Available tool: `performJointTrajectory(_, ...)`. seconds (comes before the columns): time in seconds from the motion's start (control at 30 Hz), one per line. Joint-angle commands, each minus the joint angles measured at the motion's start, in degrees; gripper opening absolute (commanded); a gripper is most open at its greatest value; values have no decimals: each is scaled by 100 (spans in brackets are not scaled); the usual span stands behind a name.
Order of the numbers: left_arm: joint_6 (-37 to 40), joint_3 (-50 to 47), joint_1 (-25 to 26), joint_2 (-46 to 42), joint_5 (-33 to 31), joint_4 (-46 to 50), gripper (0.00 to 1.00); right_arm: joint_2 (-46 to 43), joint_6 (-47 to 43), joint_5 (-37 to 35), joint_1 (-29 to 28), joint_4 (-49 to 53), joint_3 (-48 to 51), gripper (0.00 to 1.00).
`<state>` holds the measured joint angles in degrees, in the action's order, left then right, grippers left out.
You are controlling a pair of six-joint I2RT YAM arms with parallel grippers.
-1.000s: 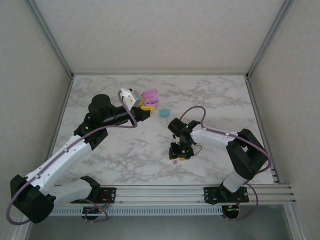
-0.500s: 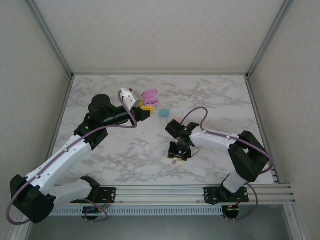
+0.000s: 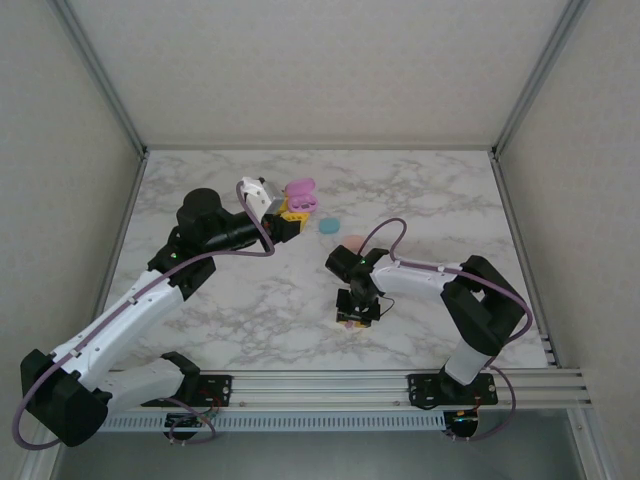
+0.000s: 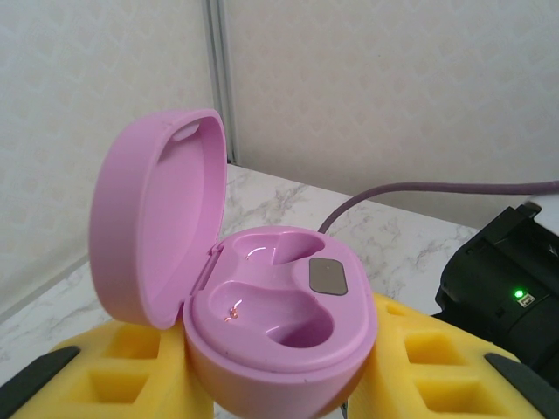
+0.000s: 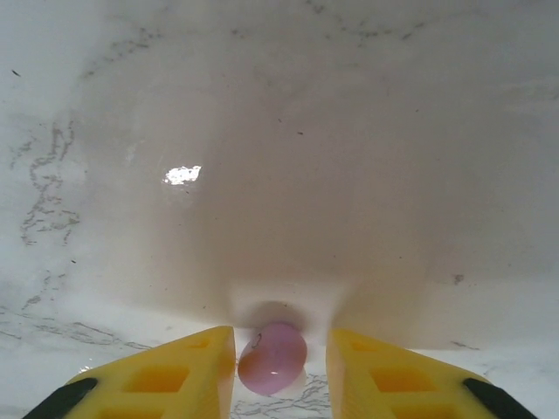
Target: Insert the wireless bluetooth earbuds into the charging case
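Jaws on your left gripper (image 3: 291, 213) are pinching the pink charging case (image 4: 279, 323) tight and holding it above the marble table (image 3: 250, 300), with its lid (image 4: 157, 227) standing open and both sockets facing up. Your right gripper (image 3: 357, 318) is pointing down at the tabletop near the front centre. Its yellow fingers (image 5: 166, 384) are sitting narrow on either side of a pink earbud (image 5: 272, 358) lying on the marble, and a sliver of gap is showing beside one finger.
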<state>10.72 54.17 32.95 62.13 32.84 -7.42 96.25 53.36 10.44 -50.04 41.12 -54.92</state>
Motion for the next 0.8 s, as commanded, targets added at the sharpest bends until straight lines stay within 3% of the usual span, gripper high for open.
performJointTrajectory(0.0,47,-65,36,-33,-6,-5,35,139,-14,-130,-76,54,-94,32)
performJointTrajectory(0.27,38,-46,36,-8,25,-12,35,226,-99,-217,-84,124,-211,26)
performJointTrajectory(0.77,22,-46,38,36,39,-44,35,425,-383,-418,-123,454,-537,29)
